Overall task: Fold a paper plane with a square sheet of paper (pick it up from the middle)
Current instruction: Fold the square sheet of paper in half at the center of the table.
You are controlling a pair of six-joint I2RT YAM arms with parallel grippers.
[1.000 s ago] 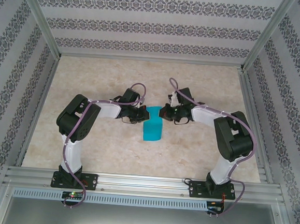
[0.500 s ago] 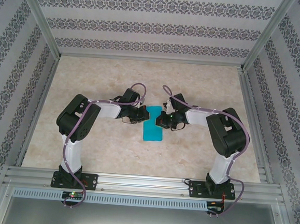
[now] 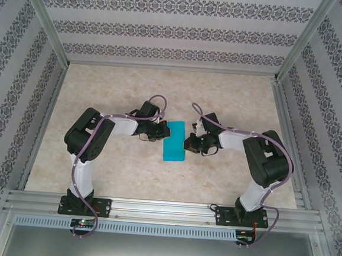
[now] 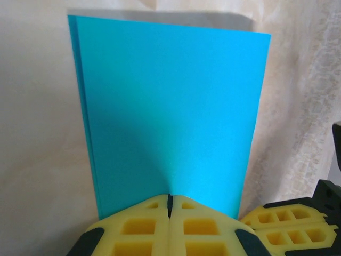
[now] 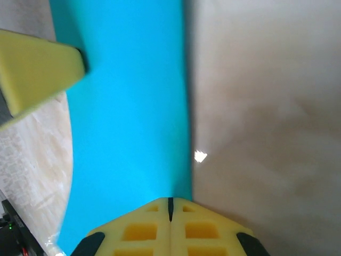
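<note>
The square sheet of paper (image 3: 174, 141), teal-blue, lies folded in half as a flat rectangle in the middle of the table. In the left wrist view the paper (image 4: 170, 106) shows two stacked layers along its left edge. My left gripper (image 3: 161, 133) is shut, and its yellow tip (image 4: 170, 198) rests on the sheet's left side with nothing visible between the fingers. My right gripper (image 3: 186, 144) is shut too, its tip (image 5: 170, 201) on the paper (image 5: 128, 122) close to its long edge. No paper plane shape is in view.
The beige table (image 3: 115, 165) is fenced by metal frame rails (image 3: 159, 207) and patterned walls. The two grippers sit close together across the sheet: the right fingers (image 4: 290, 224) show in the left wrist view and a left finger (image 5: 37, 69) in the right wrist view.
The paper's near part, bowed up a second ago, now lies flat. My right gripper moved toward the near side along the sheet to its right edge. The left gripper stayed put.
</note>
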